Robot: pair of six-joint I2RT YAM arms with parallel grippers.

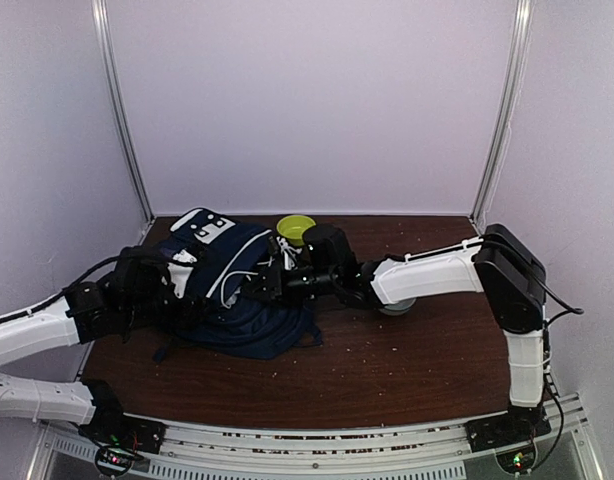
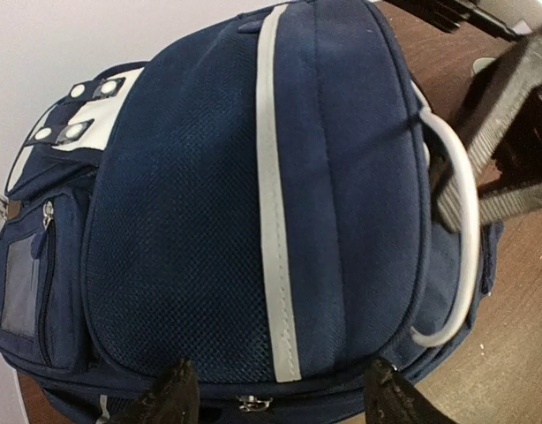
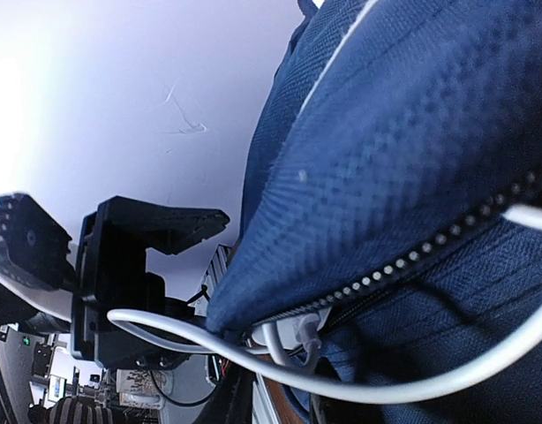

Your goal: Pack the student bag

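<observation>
Lying on its side on the left half of the dark table [image 1: 387, 370], the student bag [image 1: 232, 290] has its white patch panel [image 1: 202, 225] turned toward the back wall and its dark straps spilling toward the near edge. From the left, the left hand [image 2: 280, 402] meets the bag's near side; in its wrist view both fingers [image 2: 176, 396] stand wide apart at the lower rim of the navy mesh panel, one on each side of the white stripe [image 2: 273, 221], and whether they press into the cloth I cannot tell. A white cable [image 2: 465, 230] loops along the bag's right edge, beside a finger of the right hand [image 2: 492, 124]. Reaching across from the right, the right hand [image 1: 275, 284] sits against the bag's other side; its wrist view is filled with blue fabric, an open zip [image 3: 412, 256] and the cable, and its fingers look narrow, but I cannot tell whether they pinch anything. A green bowl [image 1: 296, 229] stands behind the bag near the wall. A grey round thing [image 1: 397, 306] is half hidden under the right forearm
</observation>
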